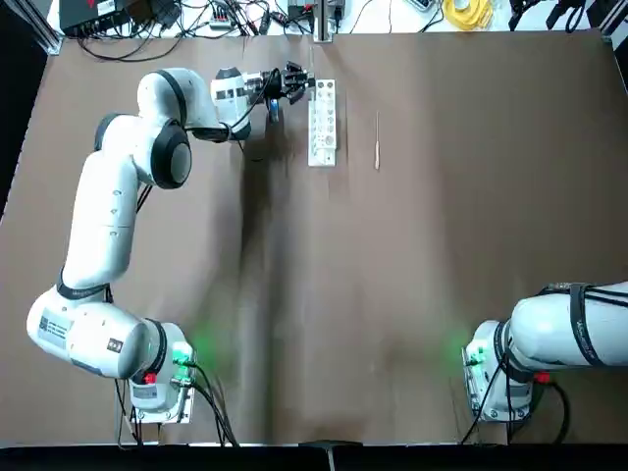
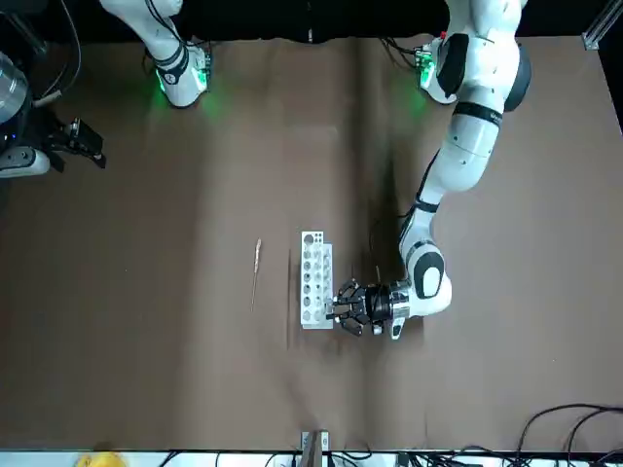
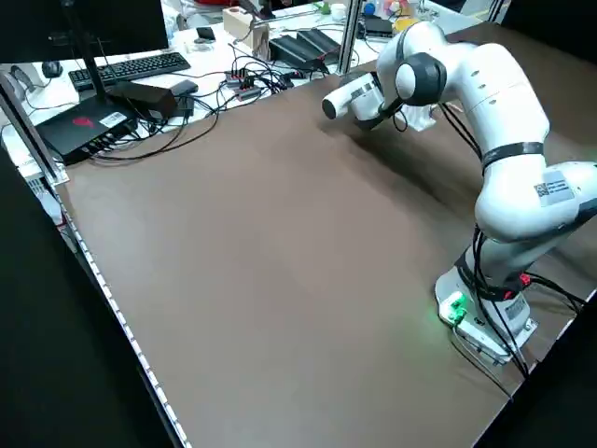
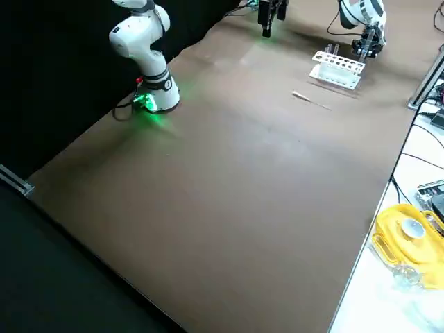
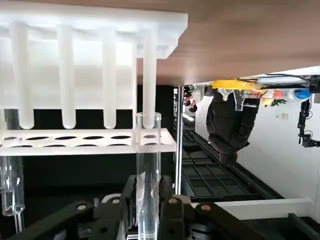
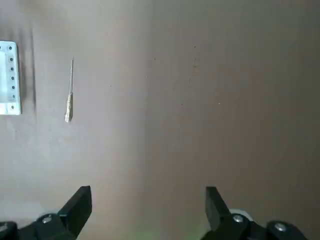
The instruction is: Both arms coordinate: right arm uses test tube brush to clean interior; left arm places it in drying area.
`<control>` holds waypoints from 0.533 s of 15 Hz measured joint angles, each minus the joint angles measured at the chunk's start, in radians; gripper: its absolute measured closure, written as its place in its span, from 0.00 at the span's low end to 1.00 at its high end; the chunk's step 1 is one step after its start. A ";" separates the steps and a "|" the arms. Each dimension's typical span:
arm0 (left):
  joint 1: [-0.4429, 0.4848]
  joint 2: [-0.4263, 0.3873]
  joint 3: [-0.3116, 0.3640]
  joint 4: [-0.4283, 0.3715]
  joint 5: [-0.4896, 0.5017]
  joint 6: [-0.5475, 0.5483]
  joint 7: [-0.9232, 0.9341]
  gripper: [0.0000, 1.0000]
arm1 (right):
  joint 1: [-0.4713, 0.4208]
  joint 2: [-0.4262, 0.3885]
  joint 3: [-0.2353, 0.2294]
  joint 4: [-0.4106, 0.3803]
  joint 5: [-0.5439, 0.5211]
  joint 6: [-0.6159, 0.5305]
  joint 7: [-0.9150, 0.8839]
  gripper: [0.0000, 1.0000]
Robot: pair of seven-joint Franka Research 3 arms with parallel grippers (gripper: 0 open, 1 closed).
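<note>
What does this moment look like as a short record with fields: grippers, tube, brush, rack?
left gripper: at the rack's end, shut on the test tube
right gripper: over the table on the robot's right, open, nothing between its fingers
test tube brush: lying on the table, to the right of the rack
rack: white, with rows of round holes, standing on the table
</note>
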 joint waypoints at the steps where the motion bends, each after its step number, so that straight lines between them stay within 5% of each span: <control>1: 0.000 0.002 0.000 0.000 0.000 0.000 0.001 0.77 | 0.000 0.000 0.000 0.000 0.000 0.000 0.000 0.00; 8: 0.000 0.016 0.001 0.001 0.000 -0.001 0.021 0.77 | 0.000 0.001 0.000 0.000 0.000 0.000 0.000 0.00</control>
